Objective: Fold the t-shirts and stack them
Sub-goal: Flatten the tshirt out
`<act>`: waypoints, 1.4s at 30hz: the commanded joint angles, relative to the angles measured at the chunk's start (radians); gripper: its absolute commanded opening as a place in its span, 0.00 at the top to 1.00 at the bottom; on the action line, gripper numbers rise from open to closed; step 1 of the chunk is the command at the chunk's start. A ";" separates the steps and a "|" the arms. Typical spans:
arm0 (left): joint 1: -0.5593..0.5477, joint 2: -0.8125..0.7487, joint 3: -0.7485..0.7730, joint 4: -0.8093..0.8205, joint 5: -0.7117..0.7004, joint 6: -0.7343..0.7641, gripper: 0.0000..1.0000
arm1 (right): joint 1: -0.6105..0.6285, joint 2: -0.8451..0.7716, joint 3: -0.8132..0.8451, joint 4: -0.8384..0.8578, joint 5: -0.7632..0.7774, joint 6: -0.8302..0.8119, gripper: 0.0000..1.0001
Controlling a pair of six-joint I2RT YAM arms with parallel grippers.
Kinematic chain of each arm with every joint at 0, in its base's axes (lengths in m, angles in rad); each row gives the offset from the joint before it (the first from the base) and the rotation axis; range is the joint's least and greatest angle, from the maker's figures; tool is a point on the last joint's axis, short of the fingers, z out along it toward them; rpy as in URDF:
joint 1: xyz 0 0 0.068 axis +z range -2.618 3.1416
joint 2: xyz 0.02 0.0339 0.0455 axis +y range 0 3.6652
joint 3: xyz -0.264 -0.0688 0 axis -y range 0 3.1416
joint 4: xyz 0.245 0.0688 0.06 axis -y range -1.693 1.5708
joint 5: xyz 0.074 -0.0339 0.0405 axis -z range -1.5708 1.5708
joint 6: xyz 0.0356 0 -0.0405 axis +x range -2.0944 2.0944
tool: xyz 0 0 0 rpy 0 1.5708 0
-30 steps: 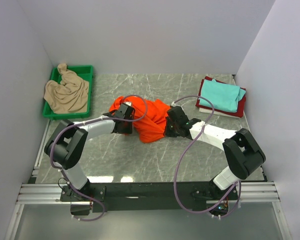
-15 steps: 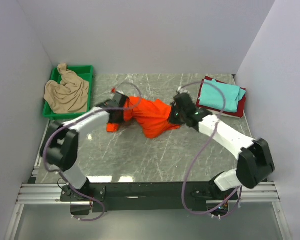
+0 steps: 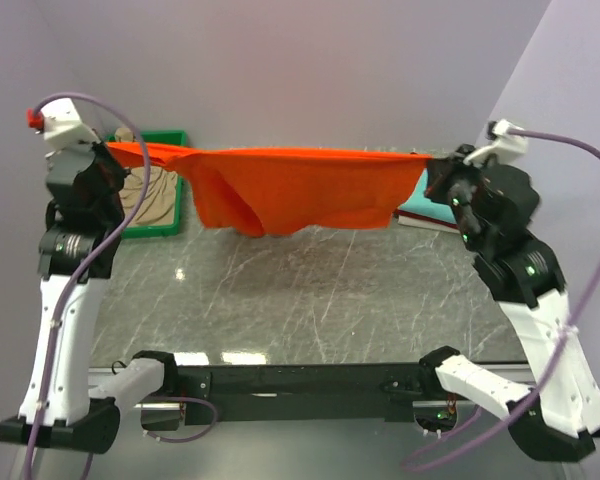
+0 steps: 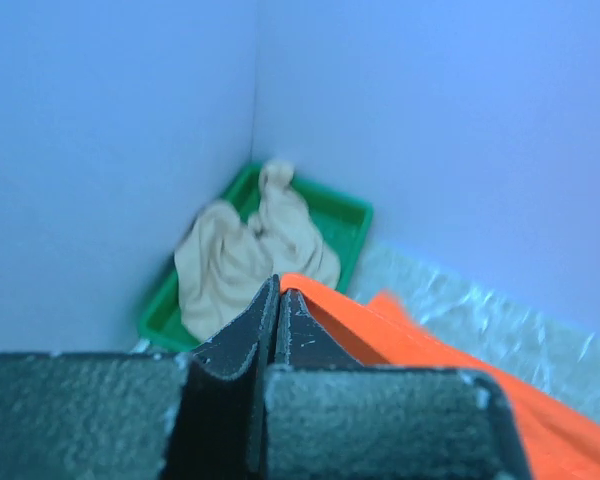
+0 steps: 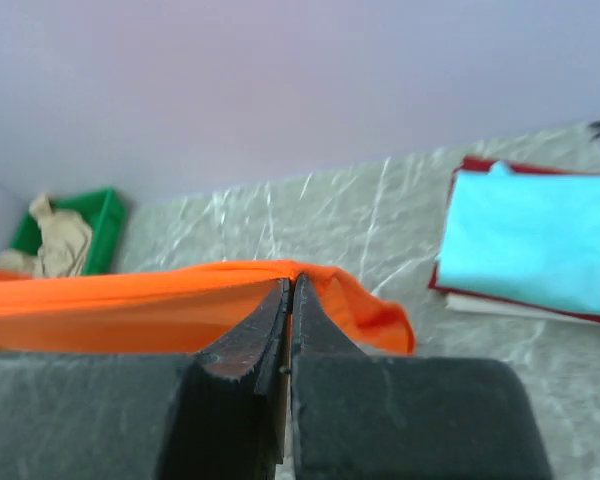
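Left jaws and right jaws clenched on the orange t-shirt point(image 3: 295, 190), we should hold it taut and level, laying its seemingly bunched hem onto the surface point(image 3: 330, 300) first

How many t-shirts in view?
5: orange t-shirt stretched between left hand and right hand; beige t-shirt in green tray; teal t-shirt on dark red t-shirt on white t-shirt, far right. Others possibly hidden.

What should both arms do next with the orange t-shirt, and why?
Probably lower both ends together onto the table: the left gripper and right gripper pinch the orange t-shirt, which hangs stretched above it, not yet laid flat.
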 commanded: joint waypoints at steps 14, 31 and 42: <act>0.014 0.012 0.232 0.065 0.304 -0.003 0.99 | -0.004 -0.062 0.007 0.104 0.017 -0.140 1.00; 0.014 0.396 0.599 -0.068 0.453 -0.050 0.99 | -0.101 0.231 0.202 0.138 -0.019 -0.174 1.00; 0.014 0.047 0.459 0.181 0.415 -0.007 0.99 | -0.101 -0.057 0.122 0.293 -0.015 -0.223 1.00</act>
